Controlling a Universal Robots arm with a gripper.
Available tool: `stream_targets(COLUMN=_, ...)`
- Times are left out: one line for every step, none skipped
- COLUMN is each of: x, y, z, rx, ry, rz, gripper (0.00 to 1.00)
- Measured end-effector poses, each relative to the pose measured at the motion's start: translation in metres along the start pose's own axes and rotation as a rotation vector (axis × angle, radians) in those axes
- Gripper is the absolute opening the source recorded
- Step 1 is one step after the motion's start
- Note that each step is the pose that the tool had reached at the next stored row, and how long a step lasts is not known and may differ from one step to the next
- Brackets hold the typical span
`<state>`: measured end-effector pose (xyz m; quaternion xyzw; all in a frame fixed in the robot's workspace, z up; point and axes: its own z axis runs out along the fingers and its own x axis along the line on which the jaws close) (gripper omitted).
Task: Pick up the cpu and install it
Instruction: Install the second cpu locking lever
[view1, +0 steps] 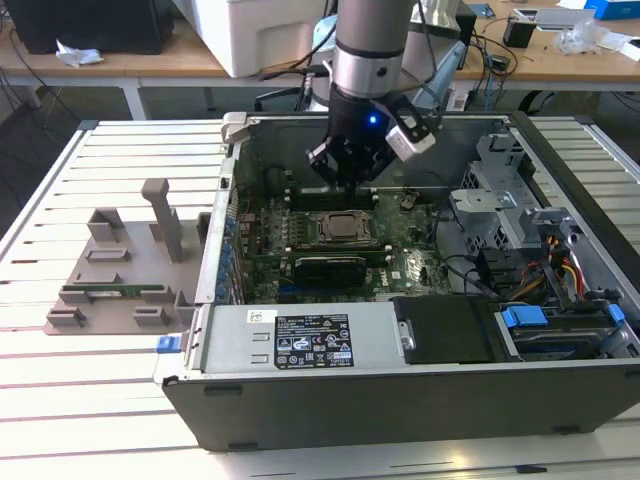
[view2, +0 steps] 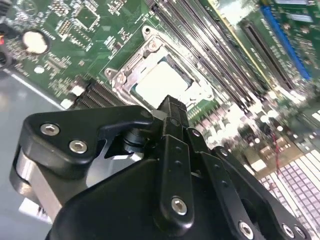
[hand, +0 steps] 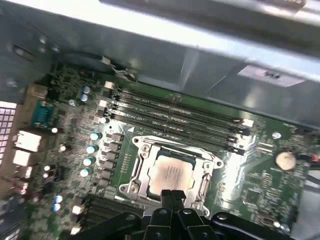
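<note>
Install step appears complete: cpu (hand: 172, 173) sits inside the socket frame (hand: 141, 172), gripper (hand: 172, 196) above it, jaws closed, empty.

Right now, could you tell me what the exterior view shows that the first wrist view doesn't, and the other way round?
The exterior view takes in the whole open computer case, the grey parts tray on the slatted table, and the arm's gripper above the board. The first wrist view gives close detail: the row of memory slots and a coin battery. Both show the cpu sitting in its socket on the green motherboard.
</note>
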<state>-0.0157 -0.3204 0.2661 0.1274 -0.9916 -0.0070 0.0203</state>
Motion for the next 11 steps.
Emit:
stream_targets(x=0.0002, y=0.0001, z=-0.0046, rx=0.0, ry=0.0, rz=0.0, gripper=0.11)
stream_targets(x=0.0004, y=0.0002, z=-0.011, rx=-0.0001, ry=-0.0001, rz=0.0, gripper=0.11)
stream_targets(x=0.0006, y=0.0003, z=-0.0154, rx=0.0, ry=0.0, rz=0.0, gripper=0.11)
stream_targets(x=0.0009, y=0.0005, z=-0.0237, rx=0.0, ry=0.0, rz=0.0, gripper=0.11)
stream_targets(x=0.0011, y=0.0005, z=-0.0285, rx=0.0001, ry=0.0001, rz=0.0, gripper=0.11)
stream_targets(x=0.0011, y=0.0006, z=-0.0294, rx=-0.0003, ry=-0.0002, rz=0.0, gripper=0.11)
stream_targets(x=0.0011, y=0.0006, z=-0.0294, rx=-0.0002, ry=-0.0002, rz=0.0, gripper=0.11)
stream_targets(x=0.0011, y=0.0006, z=-0.0296, rx=0.0, ry=0.0001, rz=0.0, gripper=0.11)
stream_targets(x=0.0011, y=0.0006, z=-0.0296, rx=-0.0001, ry=-0.0001, rz=0.0, gripper=0.11)
stream_targets(x=0.0011, y=0.0006, z=-0.0296, rx=0.0, ry=0.0, rz=0.0, gripper=0.11)
stream_targets(x=0.0011, y=0.0006, z=-0.0296, rx=0.0, ry=0.0, rz=0.0, gripper=0.11)
